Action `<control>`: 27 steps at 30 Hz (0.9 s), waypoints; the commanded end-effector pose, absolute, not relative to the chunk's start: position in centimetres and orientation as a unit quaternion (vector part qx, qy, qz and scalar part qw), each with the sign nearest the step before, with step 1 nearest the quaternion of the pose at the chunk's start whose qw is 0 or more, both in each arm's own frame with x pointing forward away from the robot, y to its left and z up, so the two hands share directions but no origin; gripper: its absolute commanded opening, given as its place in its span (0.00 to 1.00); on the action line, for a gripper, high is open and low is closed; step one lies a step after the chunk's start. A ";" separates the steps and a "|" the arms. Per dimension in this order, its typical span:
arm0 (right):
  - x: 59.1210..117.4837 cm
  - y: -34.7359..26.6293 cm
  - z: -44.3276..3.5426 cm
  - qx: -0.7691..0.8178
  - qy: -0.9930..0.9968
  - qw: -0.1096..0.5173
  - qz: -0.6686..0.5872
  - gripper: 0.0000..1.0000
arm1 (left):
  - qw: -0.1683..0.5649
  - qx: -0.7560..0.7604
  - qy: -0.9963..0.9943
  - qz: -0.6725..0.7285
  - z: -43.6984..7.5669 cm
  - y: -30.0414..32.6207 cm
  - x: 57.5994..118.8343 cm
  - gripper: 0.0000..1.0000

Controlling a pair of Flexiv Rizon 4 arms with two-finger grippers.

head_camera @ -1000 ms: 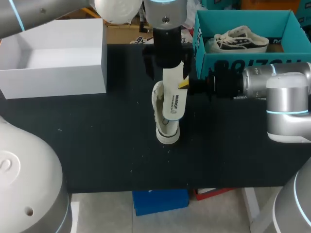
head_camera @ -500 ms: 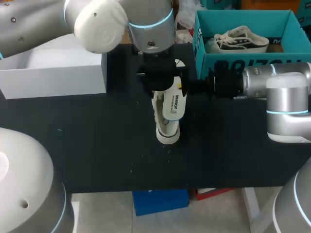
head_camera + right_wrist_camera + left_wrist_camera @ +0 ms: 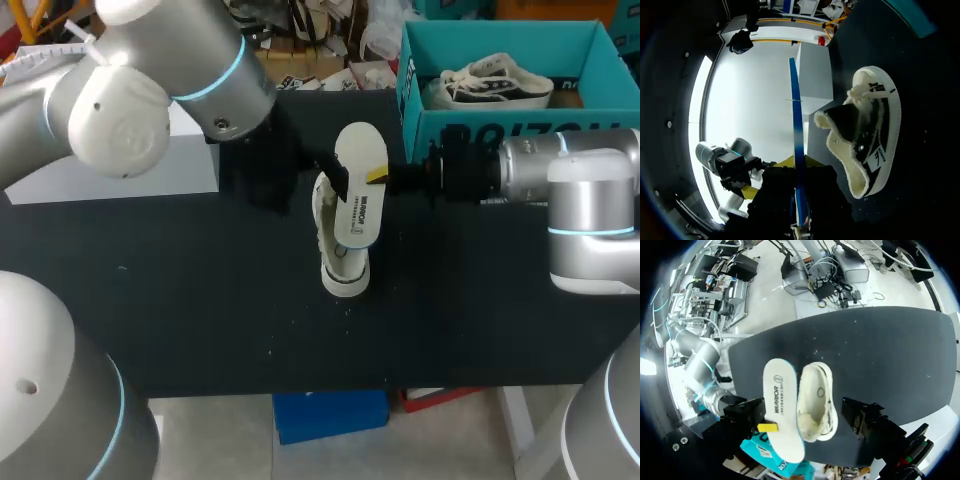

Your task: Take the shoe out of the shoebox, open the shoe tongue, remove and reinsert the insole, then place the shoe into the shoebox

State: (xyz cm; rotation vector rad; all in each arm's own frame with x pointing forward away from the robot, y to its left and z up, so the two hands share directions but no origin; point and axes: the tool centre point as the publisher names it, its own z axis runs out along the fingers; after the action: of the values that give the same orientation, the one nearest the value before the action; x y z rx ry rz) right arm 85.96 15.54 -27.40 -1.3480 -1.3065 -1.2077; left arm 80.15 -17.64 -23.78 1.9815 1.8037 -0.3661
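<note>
This looks like a robot lab. Two big grey robot arms, the left arm (image 3: 150, 100) and the right arm (image 3: 590, 210), hang over a black table (image 3: 200, 320). A white box (image 3: 110, 170) stands at the tabletop's far left corner, a blue-green shoebox (image 3: 500, 130) at its far right corner.

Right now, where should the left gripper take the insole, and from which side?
Probably the left edge of the insole, across from the right gripper, from the left. It is a thin sheet, so pinch across its flat faces. The right gripper holds its right edge, and its near end sits by the shoe, but the left edge is clear.
</note>
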 end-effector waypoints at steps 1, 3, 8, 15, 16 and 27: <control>85.9 15.7 -27.4 -0.544 -0.526 0.438 -0.486 0.00 | 0.372 0.664 0.590 -0.270 -24.4 -16.6 79.7 1.00; 85.9 15.7 -27.4 -0.544 -0.526 0.438 -0.486 0.00 | 0.372 0.664 0.590 -0.270 -24.4 -16.6 79.7 1.00; 85.9 15.7 -27.4 -0.544 -0.526 0.438 -0.486 0.00 | 0.372 0.664 0.590 -0.270 -24.4 -16.6 79.7 1.00; 85.9 15.7 -27.4 -0.544 -0.526 0.438 -0.486 0.00 | 0.380 0.665 0.579 -0.281 -25.2 -16.7 79.5 1.00; 85.9 15.7 -27.4 -0.544 -0.526 0.438 -0.486 0.00 | 0.385 0.659 0.573 -0.297 -25.5 -16.9 79.4 1.00; 85.9 15.7 -27.4 -0.544 -0.526 0.438 -0.486 0.00 | 0.494 0.575 0.472 -0.449 -25.0 -16.5 79.8 1.00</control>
State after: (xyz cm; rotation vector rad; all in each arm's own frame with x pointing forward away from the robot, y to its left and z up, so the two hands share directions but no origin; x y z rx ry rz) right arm 85.96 15.55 -27.40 -1.3481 -1.3065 -1.2079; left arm 79.76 -16.92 -24.57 1.6689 1.4618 -0.8096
